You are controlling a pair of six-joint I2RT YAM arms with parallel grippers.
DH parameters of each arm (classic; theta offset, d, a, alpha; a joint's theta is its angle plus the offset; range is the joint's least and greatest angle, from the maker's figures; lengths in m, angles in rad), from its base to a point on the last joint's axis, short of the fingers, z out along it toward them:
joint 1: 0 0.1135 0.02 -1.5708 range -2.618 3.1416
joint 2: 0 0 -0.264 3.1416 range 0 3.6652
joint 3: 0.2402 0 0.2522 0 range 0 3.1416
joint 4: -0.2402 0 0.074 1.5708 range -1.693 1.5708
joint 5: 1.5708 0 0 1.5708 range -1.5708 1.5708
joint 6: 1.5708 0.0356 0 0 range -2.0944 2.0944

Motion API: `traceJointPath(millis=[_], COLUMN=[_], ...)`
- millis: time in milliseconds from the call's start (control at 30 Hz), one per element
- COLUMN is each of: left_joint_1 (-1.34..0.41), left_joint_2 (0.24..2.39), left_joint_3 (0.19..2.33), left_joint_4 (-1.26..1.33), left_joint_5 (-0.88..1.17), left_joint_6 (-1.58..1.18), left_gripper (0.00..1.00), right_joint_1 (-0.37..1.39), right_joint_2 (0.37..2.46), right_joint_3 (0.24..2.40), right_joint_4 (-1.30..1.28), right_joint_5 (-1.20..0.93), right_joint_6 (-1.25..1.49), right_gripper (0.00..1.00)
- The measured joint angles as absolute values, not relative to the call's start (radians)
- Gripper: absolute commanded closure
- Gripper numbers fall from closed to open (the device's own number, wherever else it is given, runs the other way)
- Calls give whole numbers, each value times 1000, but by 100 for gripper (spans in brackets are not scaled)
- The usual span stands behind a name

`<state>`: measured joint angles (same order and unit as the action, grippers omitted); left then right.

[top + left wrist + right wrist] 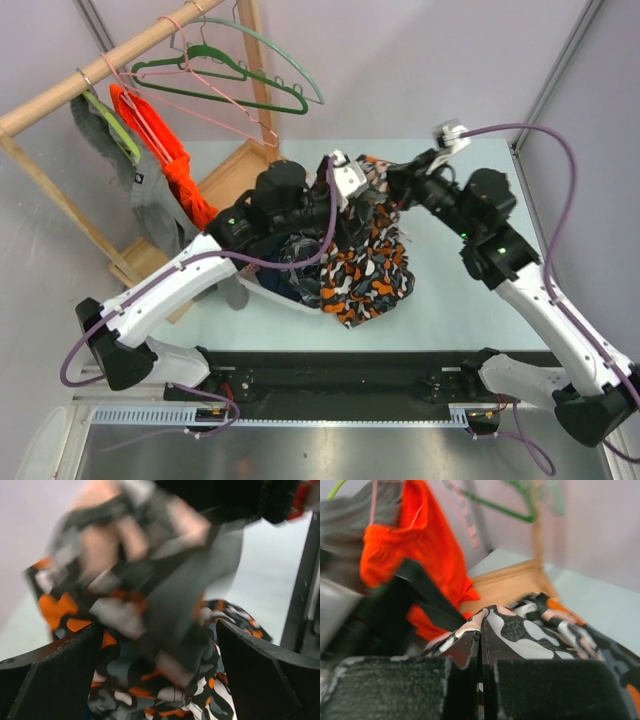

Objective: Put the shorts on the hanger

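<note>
Two right jaws pinch the shorts [368, 262], hanging lengthwise down.

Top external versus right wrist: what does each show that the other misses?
Only top external: the right arm and the whole shorts draped down to the table. Only right wrist: a close look at the right gripper shut on the shorts' edge. Both: the left arm, the shorts, the orange garment and the dark green hanger.
</note>
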<state>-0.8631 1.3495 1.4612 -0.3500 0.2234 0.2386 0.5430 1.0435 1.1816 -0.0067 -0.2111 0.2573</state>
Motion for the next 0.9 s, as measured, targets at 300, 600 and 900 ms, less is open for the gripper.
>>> traceJointPath(millis=[300,600,900], left_joint_1=[-743,-586,-534], left_joint_2=[1336,1165,1165], left_joint_3=[1339,1079,1020], left_joint_4=[-529,-708,-765], left_joint_5=[264,273,252], left_joint_6=[176,258,289], left_gripper=[100,100,100], right_joint_1=[698,513,245], right_joint_2=[1129,989,974], right_joint_3=[1179,1079,908], right_joint_4=[24,-96,-175], right_joint_5=[-223,-287,-519], right_joint_6=[176,138,117], right_gripper=[30,0,8])
